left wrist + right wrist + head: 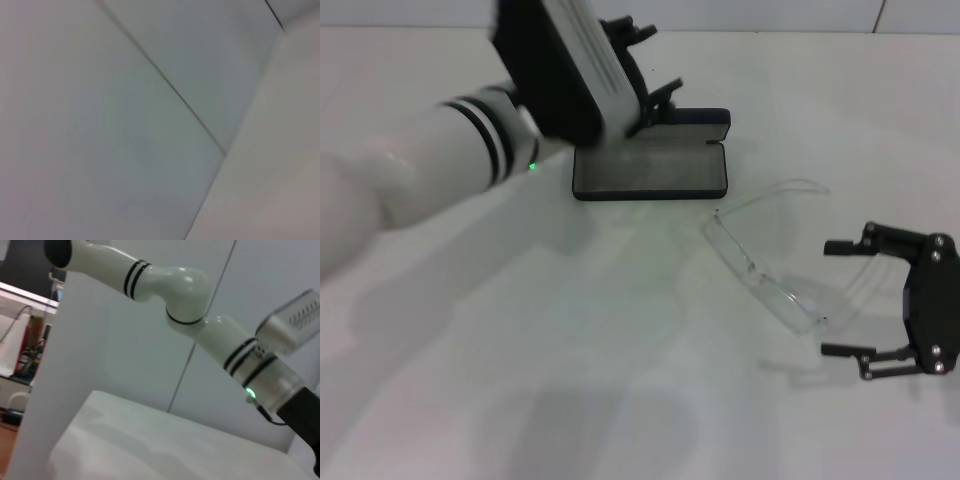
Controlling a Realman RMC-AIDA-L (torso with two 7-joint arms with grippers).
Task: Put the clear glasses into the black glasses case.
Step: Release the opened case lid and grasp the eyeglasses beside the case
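The black glasses case lies open at the back of the table, grey lining up, with its lid standing behind it. My left gripper hovers at the back of the case near the lid, fingers spread, nothing between them. The clear glasses lie on the table to the right of the case, running diagonally toward my right gripper. That gripper is open at the right edge, its fingertips level with the glasses' near end and one thin clear arm between them. The left arm shows in the right wrist view.
The white table spreads wide in front and to the left. A pale wall fills the left wrist view. Beyond the table edge, the right wrist view shows a cluttered room corner.
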